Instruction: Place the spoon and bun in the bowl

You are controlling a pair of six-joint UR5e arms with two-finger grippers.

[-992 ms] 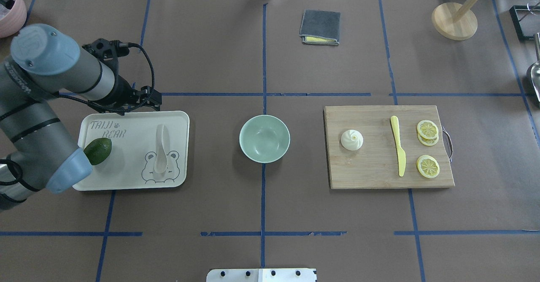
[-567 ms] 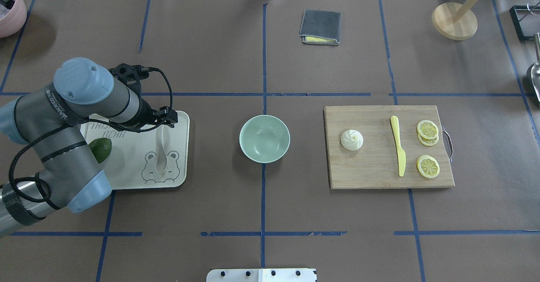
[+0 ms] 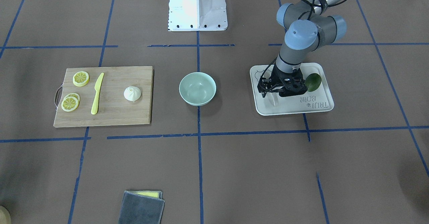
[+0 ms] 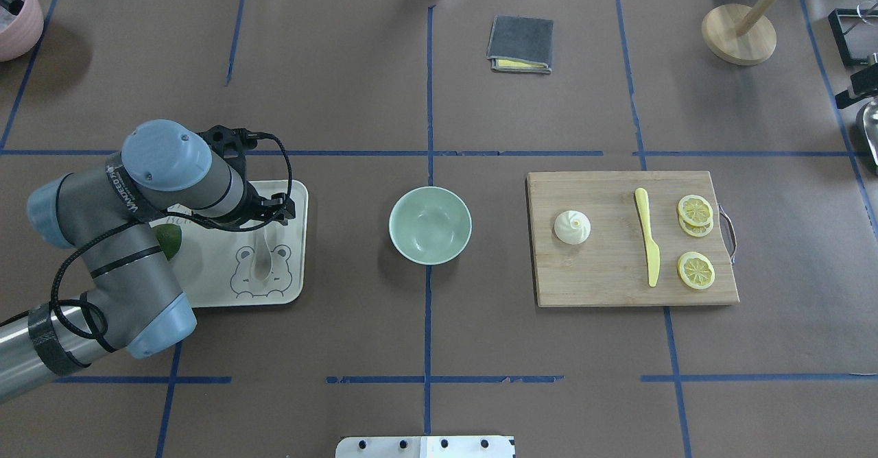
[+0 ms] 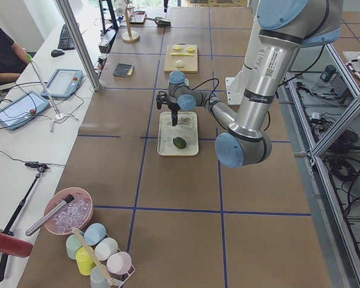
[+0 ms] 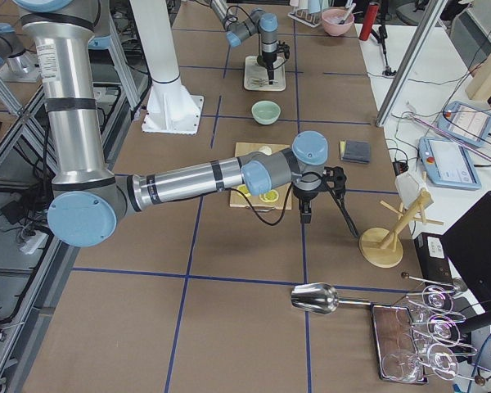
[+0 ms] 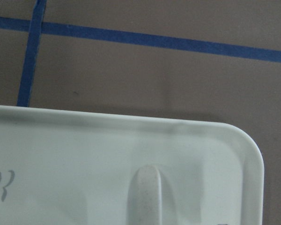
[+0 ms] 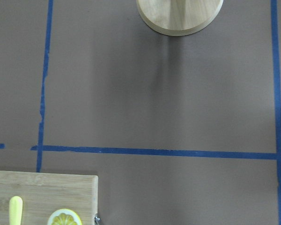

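Basically hovering low over the spoon (image 4: 261, 259) handle on the tray (image 4: 296, 290) with the left gripper (image 3: 276, 92), seemingly spread wide to straddle it; can't tell about the right gripper (image 6: 304, 216).

The cream tray (image 3: 288, 109) bears the printed words "TAIJI BEAR", upside down in the front view.

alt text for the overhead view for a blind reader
The left gripper is above the handle of a cream spoon on a white tray at left. A mint-green bowl sits empty at centre; a white bun lies on a cutting board at right.
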